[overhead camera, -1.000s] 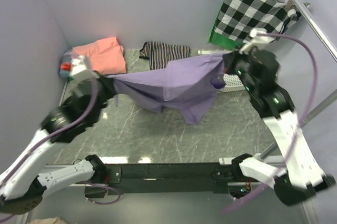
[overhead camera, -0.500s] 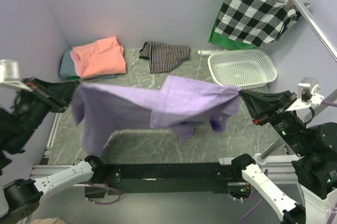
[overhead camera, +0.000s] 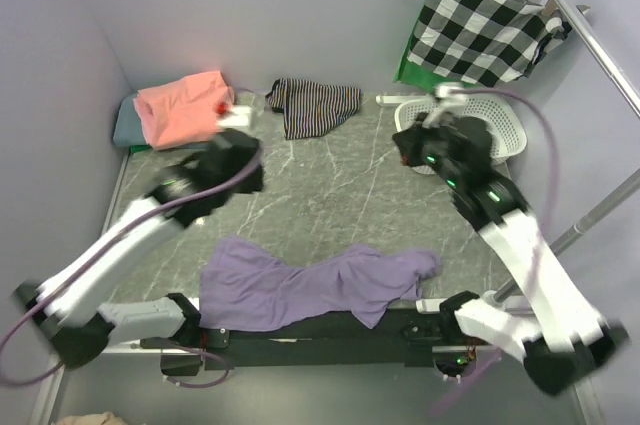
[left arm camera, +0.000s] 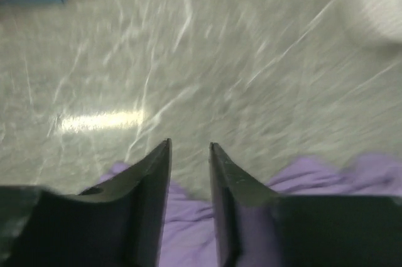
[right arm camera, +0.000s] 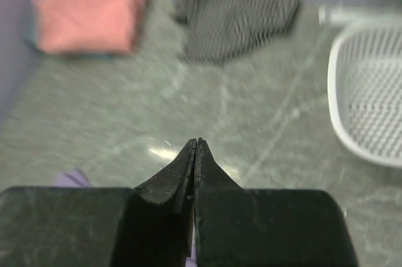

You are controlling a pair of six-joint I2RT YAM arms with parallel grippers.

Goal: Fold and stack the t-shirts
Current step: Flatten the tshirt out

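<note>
The lavender-purple t-shirt [overhead camera: 310, 285] lies crumpled and spread wide along the table's near edge; its edge shows under the fingers in the left wrist view [left arm camera: 188, 217]. A folded salmon-pink t-shirt [overhead camera: 180, 105] rests on the grey-teal one [overhead camera: 124, 131] at the far left corner. My left gripper [overhead camera: 245, 157] hovers over the table's left middle, blurred, with its jaws open [left arm camera: 190, 147] and nothing between them. My right gripper [overhead camera: 410, 145] hangs near the basket, shut [right arm camera: 197, 141] and holding nothing. Neither gripper touches the purple shirt.
A black-and-white striped cloth [overhead camera: 315, 105] lies at the back centre. A white mesh basket [overhead camera: 500, 130] stands at the back right. Above it a checked cloth on a wooden hanger [overhead camera: 485, 25] hangs from a metal rail [overhead camera: 590, 35]. Purple walls close in the left and back.
The purple shirt, stretched in the air between both grippers, has been let go and has dropped onto the near edge. The left jaws opened. Both arms swung back over the table.
</note>
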